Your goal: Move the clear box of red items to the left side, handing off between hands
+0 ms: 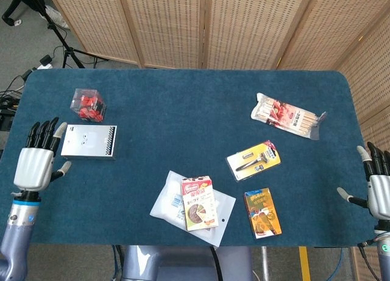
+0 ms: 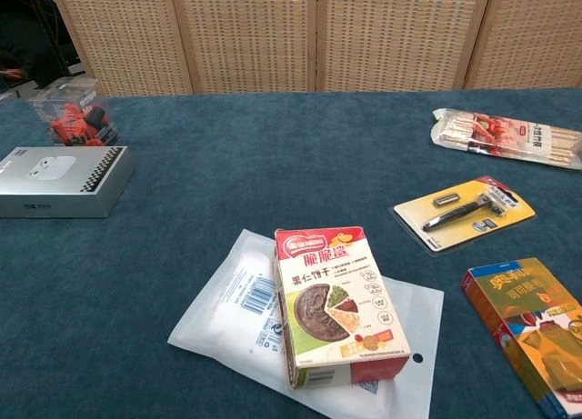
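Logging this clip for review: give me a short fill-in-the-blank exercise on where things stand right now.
1. The clear box of red items rests on the blue table, held by ____ hand.
2. It sits just behind the flat ____ box.
3. The left hand has its fingers ____.
4. The snack carton lies on a ____ pouch.

Missing words: neither; silver; spread; white

The middle of the blue table [image 1: 183,122] is bare, so a hand can pass there; the clear box [image 1: 88,104] stands at the far left with the flat silver box [image 1: 89,141] just beside it; snack boxes [image 1: 199,202] and packets [image 1: 254,160] fill the near right.
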You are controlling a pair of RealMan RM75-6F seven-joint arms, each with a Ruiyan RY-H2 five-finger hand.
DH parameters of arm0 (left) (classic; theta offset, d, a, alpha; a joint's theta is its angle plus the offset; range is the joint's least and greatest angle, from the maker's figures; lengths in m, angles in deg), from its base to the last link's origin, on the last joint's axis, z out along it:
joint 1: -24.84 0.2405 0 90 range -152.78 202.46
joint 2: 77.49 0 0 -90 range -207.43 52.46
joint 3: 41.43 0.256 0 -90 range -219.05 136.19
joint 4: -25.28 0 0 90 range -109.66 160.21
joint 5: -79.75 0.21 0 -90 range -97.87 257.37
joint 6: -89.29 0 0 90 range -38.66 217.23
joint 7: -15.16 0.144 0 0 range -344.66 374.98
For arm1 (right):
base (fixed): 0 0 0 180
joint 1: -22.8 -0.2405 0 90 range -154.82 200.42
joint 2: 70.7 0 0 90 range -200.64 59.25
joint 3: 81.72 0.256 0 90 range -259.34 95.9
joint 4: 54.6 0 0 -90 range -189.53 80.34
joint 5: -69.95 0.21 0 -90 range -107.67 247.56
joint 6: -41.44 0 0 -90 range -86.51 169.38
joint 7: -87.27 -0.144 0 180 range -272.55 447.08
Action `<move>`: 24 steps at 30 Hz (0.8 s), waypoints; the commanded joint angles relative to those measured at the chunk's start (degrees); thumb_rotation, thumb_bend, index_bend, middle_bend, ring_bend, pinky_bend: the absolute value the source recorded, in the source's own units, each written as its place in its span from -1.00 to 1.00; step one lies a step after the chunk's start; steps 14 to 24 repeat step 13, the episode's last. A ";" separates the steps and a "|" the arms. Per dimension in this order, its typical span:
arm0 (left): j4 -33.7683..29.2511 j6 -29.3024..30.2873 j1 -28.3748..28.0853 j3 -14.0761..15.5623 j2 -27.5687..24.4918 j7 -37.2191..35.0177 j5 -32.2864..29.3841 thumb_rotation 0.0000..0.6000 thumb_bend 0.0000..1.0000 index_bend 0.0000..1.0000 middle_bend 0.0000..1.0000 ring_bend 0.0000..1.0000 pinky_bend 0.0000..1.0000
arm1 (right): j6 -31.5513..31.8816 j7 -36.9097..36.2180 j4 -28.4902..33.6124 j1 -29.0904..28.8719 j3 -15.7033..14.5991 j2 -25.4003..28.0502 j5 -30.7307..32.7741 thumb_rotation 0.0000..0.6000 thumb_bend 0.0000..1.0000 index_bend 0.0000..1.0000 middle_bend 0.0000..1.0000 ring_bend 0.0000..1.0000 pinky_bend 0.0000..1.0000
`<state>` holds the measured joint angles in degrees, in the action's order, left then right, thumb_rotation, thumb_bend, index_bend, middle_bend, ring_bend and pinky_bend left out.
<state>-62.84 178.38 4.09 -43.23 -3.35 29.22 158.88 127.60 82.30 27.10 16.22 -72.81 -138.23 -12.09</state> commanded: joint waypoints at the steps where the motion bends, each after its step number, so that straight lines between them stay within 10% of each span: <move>1: 0.24 1.92 3.09 1.54 1.50 0.10 0.76 1.00 -0.60 -1.00 -1.00 -1.00 -1.00 | 0.83 1.12 0.73 0.29 -0.19 0.04 -0.56 1.00 -0.92 -1.00 -1.00 -1.00 -1.00; 24: 2.53 4.04 8.44 2.43 2.94 -4.05 1.92 1.00 -0.60 -1.00 -1.00 -1.00 -1.00 | -0.66 5.31 3.11 0.42 -2.04 1.63 -1.55 1.00 -0.92 -1.00 -1.00 -1.00 -1.00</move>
